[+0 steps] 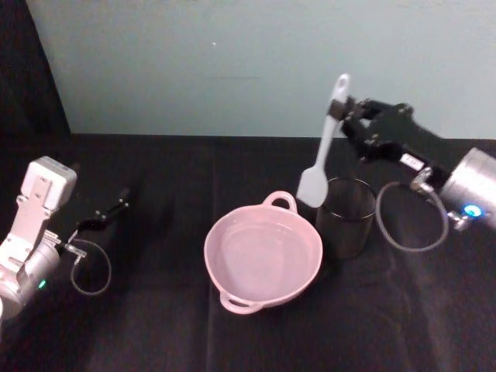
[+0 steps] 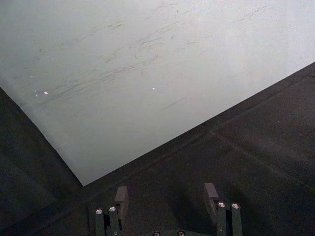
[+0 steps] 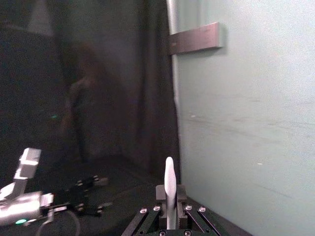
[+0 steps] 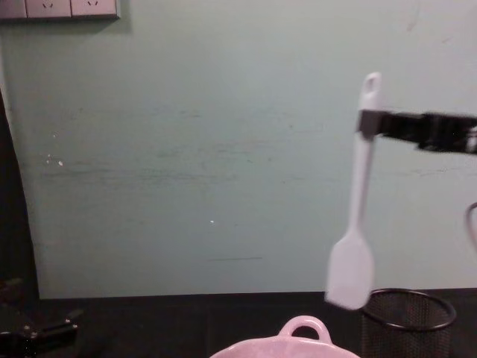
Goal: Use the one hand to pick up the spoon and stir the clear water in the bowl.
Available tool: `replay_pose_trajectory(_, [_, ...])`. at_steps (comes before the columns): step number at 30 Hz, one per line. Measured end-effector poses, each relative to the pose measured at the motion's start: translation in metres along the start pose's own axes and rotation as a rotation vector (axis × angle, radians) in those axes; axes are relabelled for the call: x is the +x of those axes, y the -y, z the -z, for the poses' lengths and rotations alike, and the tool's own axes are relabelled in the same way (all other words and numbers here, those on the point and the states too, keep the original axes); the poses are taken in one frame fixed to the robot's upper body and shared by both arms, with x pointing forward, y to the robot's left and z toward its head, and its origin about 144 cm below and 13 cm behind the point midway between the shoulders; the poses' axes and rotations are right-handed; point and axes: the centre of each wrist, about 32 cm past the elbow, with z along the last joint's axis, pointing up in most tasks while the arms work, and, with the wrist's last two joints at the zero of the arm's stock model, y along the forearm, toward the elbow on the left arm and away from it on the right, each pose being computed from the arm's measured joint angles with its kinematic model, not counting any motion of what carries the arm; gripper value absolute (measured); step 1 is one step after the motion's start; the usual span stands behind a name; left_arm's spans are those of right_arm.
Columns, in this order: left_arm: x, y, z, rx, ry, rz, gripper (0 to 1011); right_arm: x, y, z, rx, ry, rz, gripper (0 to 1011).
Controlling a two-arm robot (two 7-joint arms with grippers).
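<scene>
My right gripper [image 1: 346, 118] is shut on the upper handle of the white spoon [image 1: 322, 155], which hangs blade down, lifted clear of the black mesh cup [image 1: 346, 217]. From the chest view the spoon [image 4: 356, 216] hangs with its blade just above and left of the cup's rim [image 4: 408, 307], and the right gripper [image 4: 367, 124] clamps the handle near its top. The pale pink bowl [image 1: 262, 253] sits left of the cup, with clear water inside. The spoon's handle [image 3: 170, 192] stands between the right gripper's fingers [image 3: 170, 216]. My left gripper [image 2: 167, 199] rests open at the table's left.
A black cloth covers the table [image 1: 155, 325]. A pale green wall [image 1: 232, 62] rises behind it. A dark curtain [image 1: 31, 70] hangs at the far left. A loop of cable [image 1: 411, 217] hangs from the right wrist beside the cup.
</scene>
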Motion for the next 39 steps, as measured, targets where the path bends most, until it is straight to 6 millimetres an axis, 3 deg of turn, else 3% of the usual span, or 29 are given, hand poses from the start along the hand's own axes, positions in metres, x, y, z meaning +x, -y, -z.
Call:
replay_pose_trajectory(8, [0.0,0.0,0.0,0.0,0.0,0.0,1005,-0.02,-0.023,0.027,-0.022,-0.013,-0.084,119])
replay_pose_trajectory(9, [0.0,0.0,0.0,0.0,0.0,0.0,1005,-0.024,-0.026,0.037,-0.026,-0.019,-0.098,119])
replay_pose_trajectory(14, [0.0,0.0,0.0,0.0,0.0,0.0,1005,-0.029,-0.024,0.055,-0.025,-0.032,-0.12,119])
replay_pose_trajectory(28, [0.0,0.0,0.0,0.0,0.0,0.0,1005,-0.043,-0.024,0.074,-0.041,-0.019,-0.181,119])
replay_pose_trajectory(39, [0.0,0.0,0.0,0.0,0.0,0.0,1005,-0.043,-0.05,0.091,-0.046,-0.035,-0.208,119])
